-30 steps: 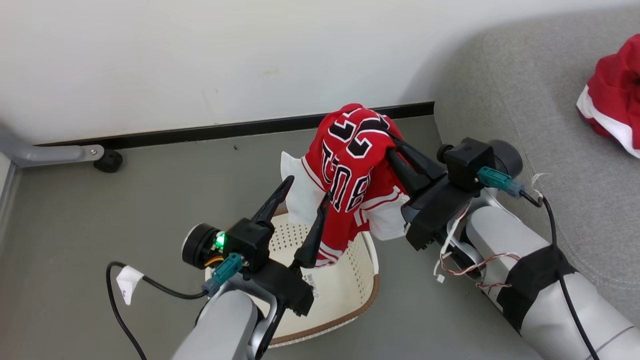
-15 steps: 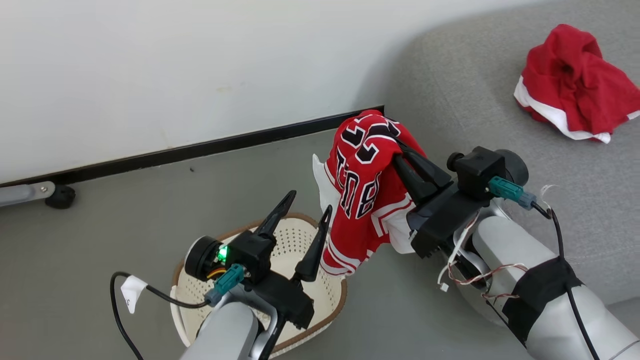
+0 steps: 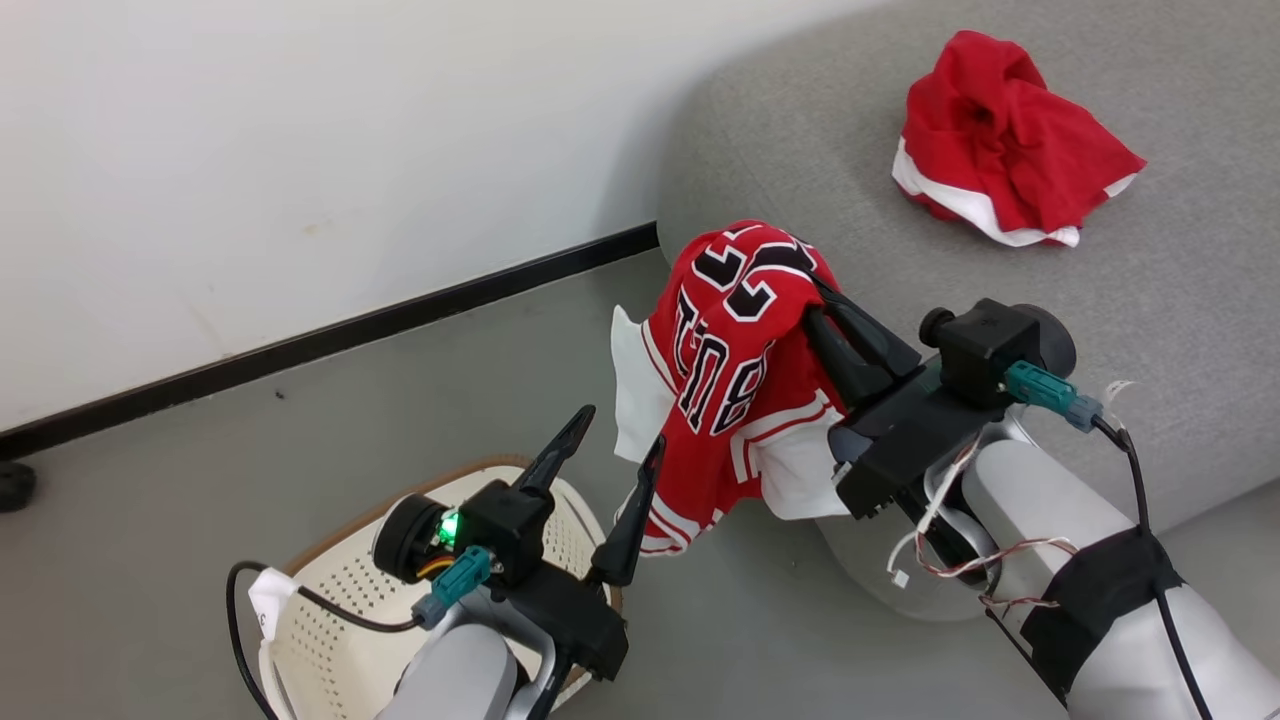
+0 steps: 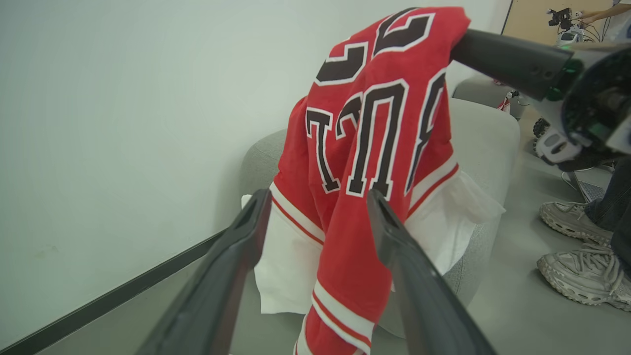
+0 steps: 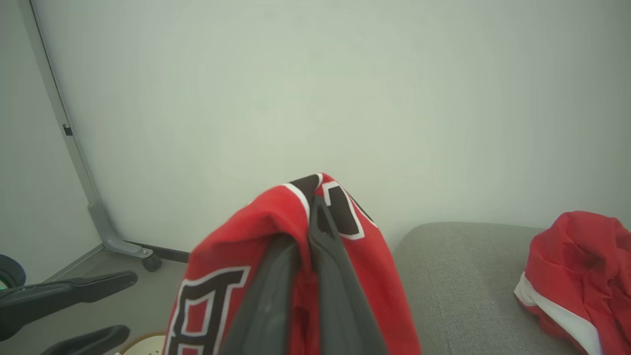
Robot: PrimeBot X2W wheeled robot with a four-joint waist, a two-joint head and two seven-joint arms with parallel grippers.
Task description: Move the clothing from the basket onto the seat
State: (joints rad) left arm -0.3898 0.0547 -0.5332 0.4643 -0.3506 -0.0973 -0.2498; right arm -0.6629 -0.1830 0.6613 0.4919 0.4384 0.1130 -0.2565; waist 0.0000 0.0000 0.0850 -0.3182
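Right end effector (image 3: 815, 300) clenched on the lettered jersey (image 3: 730, 370), dangling just off the seat's (image 3: 1150, 300) corner: it wants carrying well over the cushion, near the plainer garment (image 3: 1010, 170) lying there, before release, while the left end effector (image 3: 622, 428) gapes unladen and the basket (image 3: 330, 600), on the floor well off the seat, holds nothing where visible.

This looks like a robot test room arranged as a home corner. Ahead of the right jaws there is a bare white wall (image 5: 315, 98) and a grey metal frame leg (image 5: 103, 227) on a black castor (image 5: 152, 262). Under the left jaws the floor (image 3: 150, 520) is plain grey, with a black skirting strip (image 3: 400, 310). A grey upholstered seat (image 3: 1180, 300) and a laundry basket (image 3: 320, 575) give the home part. Right of the left jaws stand a person's sneakers (image 4: 577, 276).
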